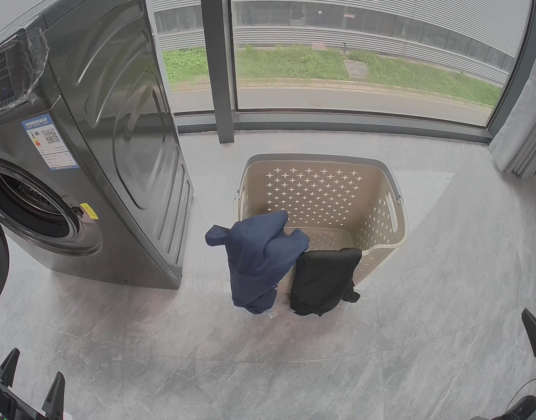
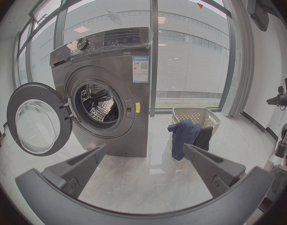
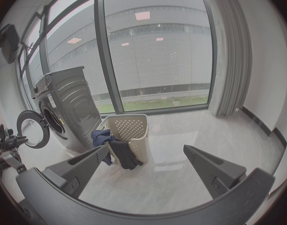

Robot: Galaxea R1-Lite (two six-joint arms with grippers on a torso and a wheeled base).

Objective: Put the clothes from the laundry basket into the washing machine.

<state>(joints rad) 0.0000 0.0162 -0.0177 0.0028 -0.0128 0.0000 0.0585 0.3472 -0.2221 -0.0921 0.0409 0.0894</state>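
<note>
A beige laundry basket (image 1: pixel 390 205) stands on the floor in front of the window. A navy garment (image 1: pixel 257 258) and a black garment (image 1: pixel 323 278) hang over its near rim. To the basket's left stands the grey washing machine (image 1: pixel 104 147), its round door (image 2: pixel 39 119) swung open and its drum (image 2: pixel 98 105) bare. My left gripper (image 2: pixel 145 155) is open low at the near left, well short of the basket. My right gripper (image 3: pixel 145 155) is open at the near right, also far from the basket (image 3: pixel 131 135).
A floor-to-ceiling window with a dark post (image 1: pixel 218 59) runs behind the basket. A grey curtain (image 1: pixel 527 129) hangs at the far right. Pale tiled floor (image 1: pixel 279 357) lies open between me and the basket.
</note>
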